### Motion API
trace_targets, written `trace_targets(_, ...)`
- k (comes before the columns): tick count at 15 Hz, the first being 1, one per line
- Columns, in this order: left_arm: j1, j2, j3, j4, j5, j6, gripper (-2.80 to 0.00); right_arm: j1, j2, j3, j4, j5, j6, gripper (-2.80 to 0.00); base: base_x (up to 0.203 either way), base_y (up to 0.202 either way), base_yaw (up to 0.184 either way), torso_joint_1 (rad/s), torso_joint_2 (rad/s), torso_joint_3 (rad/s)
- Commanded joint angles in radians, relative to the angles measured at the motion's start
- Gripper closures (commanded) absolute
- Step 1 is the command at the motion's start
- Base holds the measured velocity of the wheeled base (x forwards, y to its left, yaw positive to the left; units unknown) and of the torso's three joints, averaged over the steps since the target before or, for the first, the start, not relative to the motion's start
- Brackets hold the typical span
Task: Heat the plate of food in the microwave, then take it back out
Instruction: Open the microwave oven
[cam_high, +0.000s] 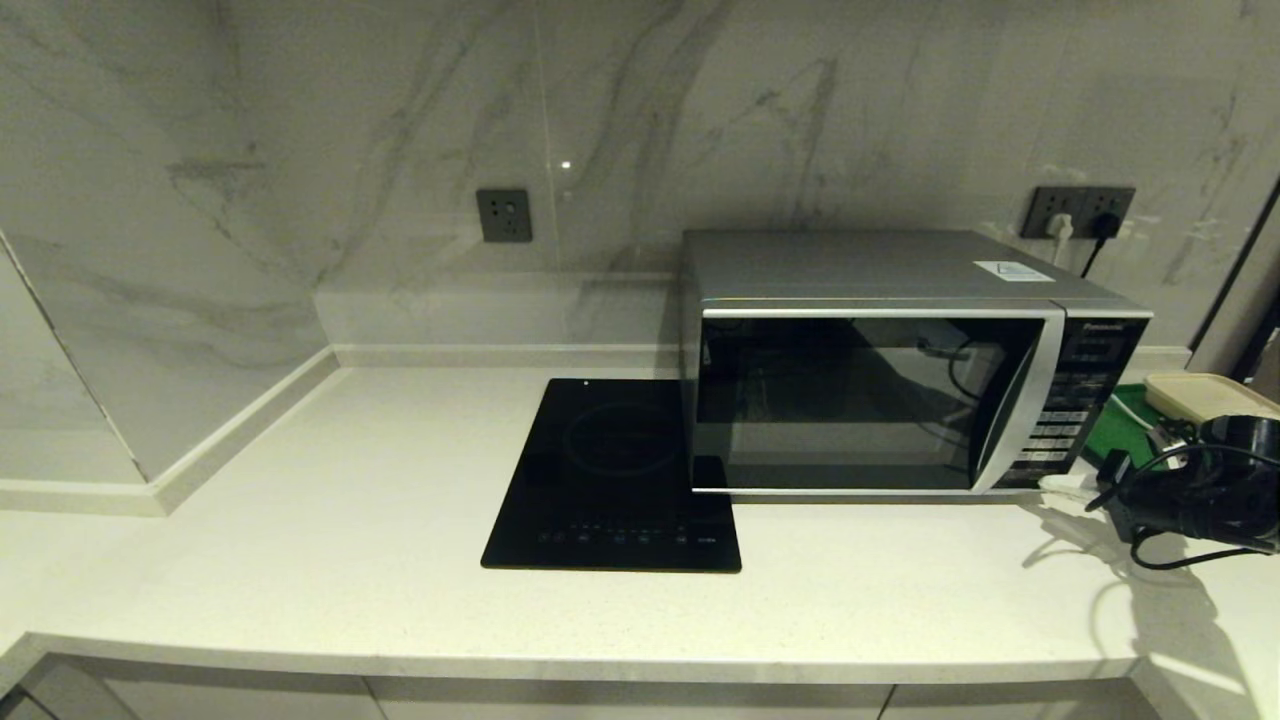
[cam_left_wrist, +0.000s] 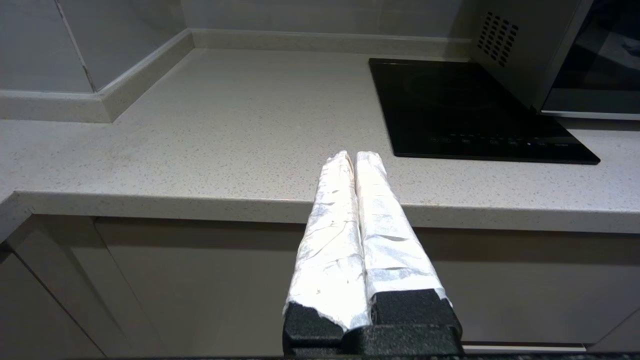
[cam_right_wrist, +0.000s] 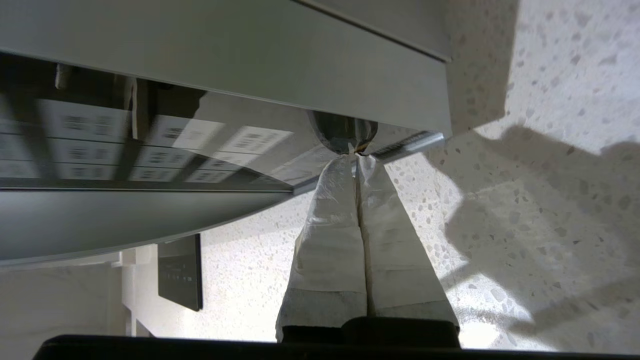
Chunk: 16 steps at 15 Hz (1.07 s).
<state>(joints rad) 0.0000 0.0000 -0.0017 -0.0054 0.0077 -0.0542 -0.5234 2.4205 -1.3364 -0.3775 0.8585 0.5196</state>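
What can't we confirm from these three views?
- Plate of food: in no view; the microwave door glass is dark and reflective in the head view.
- Beige container: partly behind the right arm, cut by the frame edge.
- Right gripper: shut fingertips at the microwave's lower corner; contact unclear.
- Left gripper: shut, off the counter edge.

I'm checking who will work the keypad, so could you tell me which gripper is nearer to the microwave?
The right gripper: its closed tips are at the lower front corner of the microwave, by the keypad. The left gripper, also closed, hangs off the counter's front edge, left of the hob.
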Motion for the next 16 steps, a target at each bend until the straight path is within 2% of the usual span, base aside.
trace_targets(1, 0.0, 0.0, 0.0, -0.001, 0.0, -0.001, 0.0, 0.003, -0.015, -0.001, -0.008, 0.005, 0.004, 0.0, 0.0, 0.0, 0.0, 0.0, 0.0, 0.0)
trace_targets(9, 0.0, 0.0, 0.0, -0.001, 0.0, -0.001, 0.0, 0.024, -0.04, 0.058, -0.008, 0.005, 0.001, 0.0, 0.0, 0.0, 0.0, 0.0, 0.0, 0.0)
trace_targets(12, 0.0, 0.0, 0.0, -0.001, 0.0, -0.001, 0.0, 0.006, -0.111, 0.183, -0.011, 0.005, -0.024, 0.0, 0.0, 0.0, 0.0, 0.0, 0.0, 0.0)
trace_targets(16, 0.0, 0.0, 0.0, -0.001, 0.0, -0.001, 0.0, -0.071, -0.293, 0.416, -0.01, 0.006, -0.156, 0.0, 0.0, 0.0, 0.0, 0.0, 0.0, 0.0)
